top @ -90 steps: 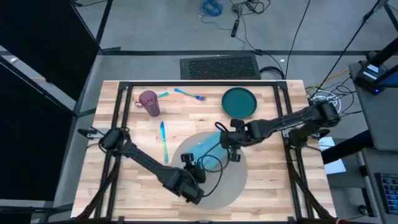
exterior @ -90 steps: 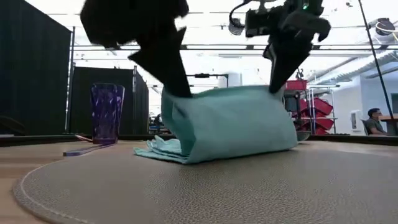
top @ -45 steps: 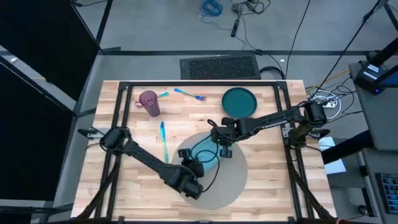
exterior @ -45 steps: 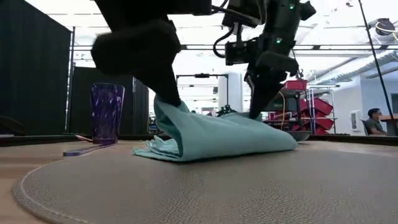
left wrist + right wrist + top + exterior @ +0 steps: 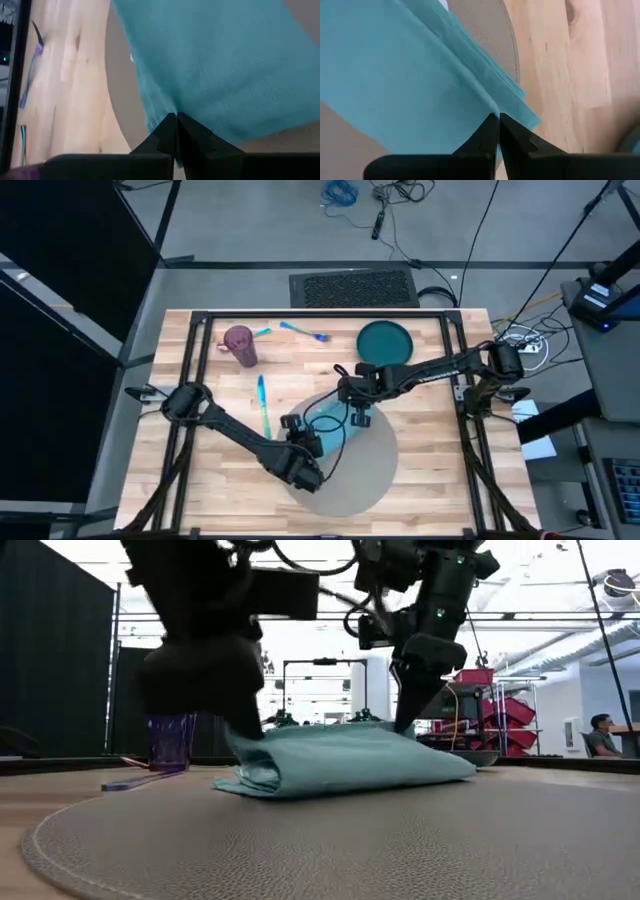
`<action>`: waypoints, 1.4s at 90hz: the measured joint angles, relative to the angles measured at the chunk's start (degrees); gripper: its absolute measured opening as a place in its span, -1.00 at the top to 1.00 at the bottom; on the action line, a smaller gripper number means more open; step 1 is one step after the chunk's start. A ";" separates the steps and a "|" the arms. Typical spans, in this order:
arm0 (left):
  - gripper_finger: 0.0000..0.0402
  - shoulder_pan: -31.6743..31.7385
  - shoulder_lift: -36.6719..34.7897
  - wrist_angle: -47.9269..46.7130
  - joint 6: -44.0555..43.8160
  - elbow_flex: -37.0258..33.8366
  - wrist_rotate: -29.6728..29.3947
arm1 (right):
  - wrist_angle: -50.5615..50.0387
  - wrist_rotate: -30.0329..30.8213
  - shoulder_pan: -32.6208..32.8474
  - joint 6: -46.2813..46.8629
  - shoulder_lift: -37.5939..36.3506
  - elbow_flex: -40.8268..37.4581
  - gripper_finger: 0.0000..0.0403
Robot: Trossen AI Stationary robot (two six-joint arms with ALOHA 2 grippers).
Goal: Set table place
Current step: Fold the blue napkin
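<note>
Two corners of a soft teal napkin (image 5: 350,755), folded on the grey placemat (image 5: 380,465) mid-tabletop (image 5: 440,460), are clamped by the left gripper (image 5: 176,119) and right gripper (image 5: 495,117); limp cloth is best handled by its edges.

This looks like a robot lab or workshop. Loose cables (image 5: 345,194) lie on the grey floor, red storage bins (image 5: 490,700) stand in the bright room behind, and a person (image 5: 603,735) sits far off.

text: none legible | labels: none | brands: none | numbers: none | signs: none
</note>
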 joint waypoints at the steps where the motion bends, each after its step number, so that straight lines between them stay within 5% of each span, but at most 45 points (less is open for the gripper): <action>1: 1.00 0.00 0.00 0.10 -0.01 -0.10 0.00 | 0.00 0.01 -0.03 0.00 0.00 0.00 1.00; 46: 0.98 1.72 0.00 3.01 4.46 -0.39 -0.24 | 0.29 0.30 -0.17 0.13 0.02 0.00 0.91; 64: 0.65 3.33 0.00 1.18 2.37 -0.39 -0.93 | 0.28 0.72 -0.17 0.36 0.02 0.00 0.61; 89: 0.08 4.49 0.00 -7.15 -9.01 -0.39 -5.19 | -0.90 7.31 -0.63 0.34 0.02 0.00 0.16; 104: 0.04 4.66 0.00 -10.69 -9.65 -0.21 -6.83 | -2.14 8.38 -1.91 -1.26 -0.33 0.00 0.04; 126: 0.04 3.61 -0.37 -32.65 -23.13 4.40 -14.32 | -6.12 14.37 -3.82 -2.27 -5.54 0.00 0.03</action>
